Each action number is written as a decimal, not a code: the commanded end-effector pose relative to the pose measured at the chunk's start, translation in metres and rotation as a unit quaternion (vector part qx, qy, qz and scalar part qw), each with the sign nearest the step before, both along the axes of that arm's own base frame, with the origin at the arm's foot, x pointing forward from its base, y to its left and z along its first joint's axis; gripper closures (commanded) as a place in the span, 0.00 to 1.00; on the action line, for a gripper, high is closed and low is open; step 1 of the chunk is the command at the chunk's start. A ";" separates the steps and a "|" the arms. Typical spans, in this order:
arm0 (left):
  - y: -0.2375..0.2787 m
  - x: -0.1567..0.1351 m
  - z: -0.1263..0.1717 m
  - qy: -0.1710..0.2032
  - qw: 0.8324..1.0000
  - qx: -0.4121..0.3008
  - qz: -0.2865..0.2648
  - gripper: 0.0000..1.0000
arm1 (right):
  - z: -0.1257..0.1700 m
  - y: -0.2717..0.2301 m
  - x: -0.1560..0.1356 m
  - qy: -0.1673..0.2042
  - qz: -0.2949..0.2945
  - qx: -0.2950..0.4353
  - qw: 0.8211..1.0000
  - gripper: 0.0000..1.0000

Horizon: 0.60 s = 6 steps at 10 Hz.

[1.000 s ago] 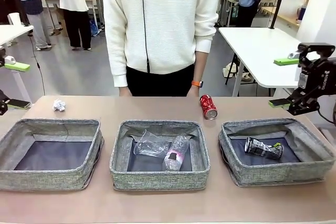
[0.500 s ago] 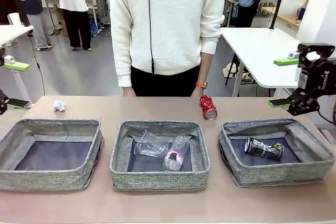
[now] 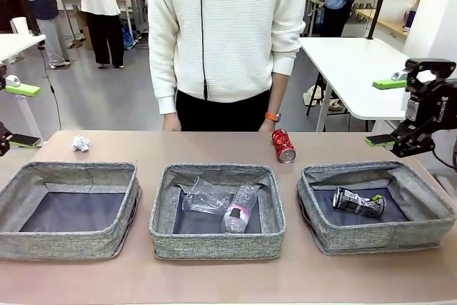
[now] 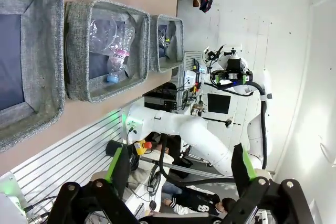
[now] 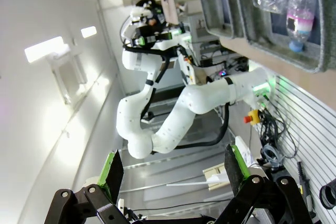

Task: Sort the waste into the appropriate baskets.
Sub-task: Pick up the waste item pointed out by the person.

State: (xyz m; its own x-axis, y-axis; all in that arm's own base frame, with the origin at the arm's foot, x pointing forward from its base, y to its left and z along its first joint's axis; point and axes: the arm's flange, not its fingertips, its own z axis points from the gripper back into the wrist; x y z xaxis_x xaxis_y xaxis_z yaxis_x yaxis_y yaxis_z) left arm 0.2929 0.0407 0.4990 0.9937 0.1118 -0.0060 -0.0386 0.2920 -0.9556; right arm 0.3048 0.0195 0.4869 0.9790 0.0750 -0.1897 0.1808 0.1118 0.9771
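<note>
Three grey baskets stand in a row. The left basket (image 3: pixel 64 244) holds nothing. The middle basket (image 3: pixel 214 243) holds a clear plastic cup (image 3: pixel 204 196) and a clear bottle (image 3: pixel 239 209). A crushed black-white can (image 3: pixel 358 202) lies in the right basket (image 3: pixel 378 237). On the table behind them lie a red can (image 3: pixel 283 145) and a crumpled paper ball (image 3: pixel 81 143). My right gripper (image 3: pixel 385 112) hangs open above the table's right end. At the left edge my left gripper (image 3: pixel 21 116) is open too. Both are empty (image 4: pixel 178 166) (image 5: pixel 173 167).
A person in a white sweater (image 3: pixel 228 33) stands at the far edge, hands down by the table, an orange band on one wrist (image 3: pixel 270 116). A white table (image 3: pixel 350 69) stands behind on the right. Bare tabletop runs in front of the baskets.
The person has shifted slightly to the right. Both arms and all the waste stay where they were.
</note>
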 end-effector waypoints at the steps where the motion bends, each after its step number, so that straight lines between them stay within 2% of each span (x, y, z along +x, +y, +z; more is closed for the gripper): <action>1: -0.002 0.000 0.001 -0.013 1.000 -0.011 -0.002 0.00 | 0.003 0.001 0.001 -0.007 0.000 0.009 1.000 0.00; 6: -0.002 0.000 0.001 -0.013 1.000 -0.011 -0.002 0.00 | 0.003 0.001 0.001 -0.007 0.000 0.009 1.000 0.00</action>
